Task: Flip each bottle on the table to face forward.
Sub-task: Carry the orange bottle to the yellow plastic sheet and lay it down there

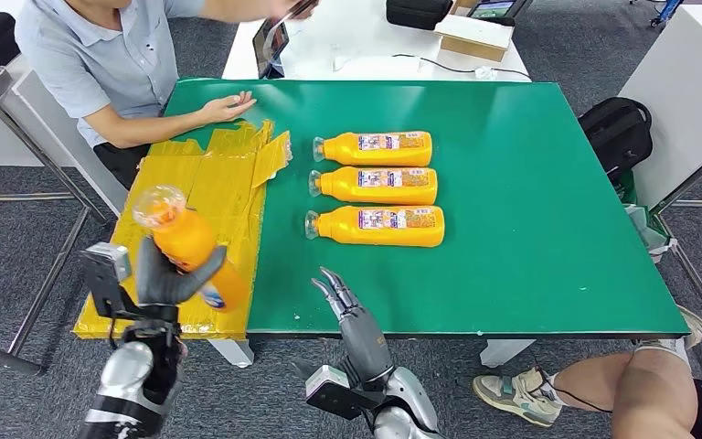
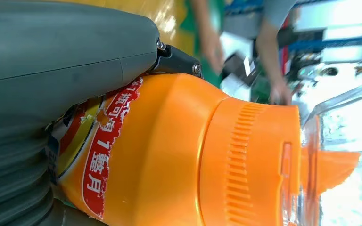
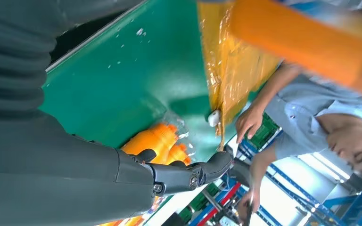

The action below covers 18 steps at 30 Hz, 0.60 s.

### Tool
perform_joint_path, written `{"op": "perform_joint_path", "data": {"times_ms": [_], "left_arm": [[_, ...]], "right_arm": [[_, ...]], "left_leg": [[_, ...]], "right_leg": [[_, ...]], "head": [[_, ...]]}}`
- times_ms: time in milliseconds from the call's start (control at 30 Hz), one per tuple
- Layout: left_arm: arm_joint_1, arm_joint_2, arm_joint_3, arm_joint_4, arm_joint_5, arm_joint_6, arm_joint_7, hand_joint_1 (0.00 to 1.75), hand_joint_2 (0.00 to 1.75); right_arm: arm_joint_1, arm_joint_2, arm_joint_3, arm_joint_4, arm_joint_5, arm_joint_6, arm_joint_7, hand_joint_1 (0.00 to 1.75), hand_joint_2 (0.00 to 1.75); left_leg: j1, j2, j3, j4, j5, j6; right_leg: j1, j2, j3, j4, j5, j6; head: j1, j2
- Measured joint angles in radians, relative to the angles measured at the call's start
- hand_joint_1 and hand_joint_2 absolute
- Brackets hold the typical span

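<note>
**Left hand lifting a fourth bottle off the table's left end**

The left hand (image 1: pixel 169 283) is gripping an orange bottle (image 1: pixel 187 242) around its body, clear cap up, above the yellow cardboard (image 1: pixel 206 183). A slack grip could be letting the slick label slide. Three bottles (image 1: pixel 379 187) are lying in a row on the green table (image 1: pixel 548 183). The right hand (image 1: pixel 343 302) is hovering empty, fingers spread. The held bottle's base is visible.
</note>
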Motion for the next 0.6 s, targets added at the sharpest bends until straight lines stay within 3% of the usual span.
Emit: {"op": "perform_joint_path", "data": {"times_ms": [200,267,367,467,600], "left_arm": [[-0.029,0.045,0.055,-0.032,-0.09,0.008,0.02,1.75,1.75],[-0.041,0.06,0.058,-0.03,-0.252,0.072,0.036,1.75,1.75],[-0.075,0.089,0.05,0.005,-0.632,0.154,0.102,1.75,1.75],[-0.131,0.126,0.03,0.098,-0.883,0.088,0.164,1.75,1.75],[-0.185,0.159,0.003,0.23,-0.96,0.013,0.182,1.75,1.75]], "right_arm": [[0.0,-0.011,-0.021,0.005,-0.005,-0.003,-0.021,0.0,0.0],[0.0,-0.011,-0.028,0.007,0.001,0.003,-0.026,0.0,0.0],[-0.001,-0.01,-0.033,0.009,0.017,0.026,-0.03,0.0,0.0],[-0.001,-0.007,-0.034,0.004,0.029,0.052,-0.031,0.0,0.0],[-0.005,-0.002,-0.035,0.0,0.032,0.071,-0.03,0.0,0.0]], "left_leg": [[0.0,-0.001,0.0,0.0,0.0,0.0],[0.0,-0.001,0.0,0.0,0.0,0.0],[0.0,-0.001,0.0,0.0,0.0,0.0],[0.0,-0.001,0.0,0.0,0.001,-0.001],[0.0,0.003,0.0,0.0,0.001,-0.001]], "right_leg": [[0.0,0.0,0.0,0.0,0.0,0.0],[0.0,0.0,0.0,0.0,0.0,0.0],[0.0,0.0,0.0,0.0,0.0,0.0],[0.0,0.0,0.0,0.0,0.001,-0.001],[0.0,0.001,-0.002,0.0,0.002,-0.002]], "head": [[0.0,0.0],[0.0,0.0],[0.0,0.0],[0.0,0.0],[0.0,0.0]]}}
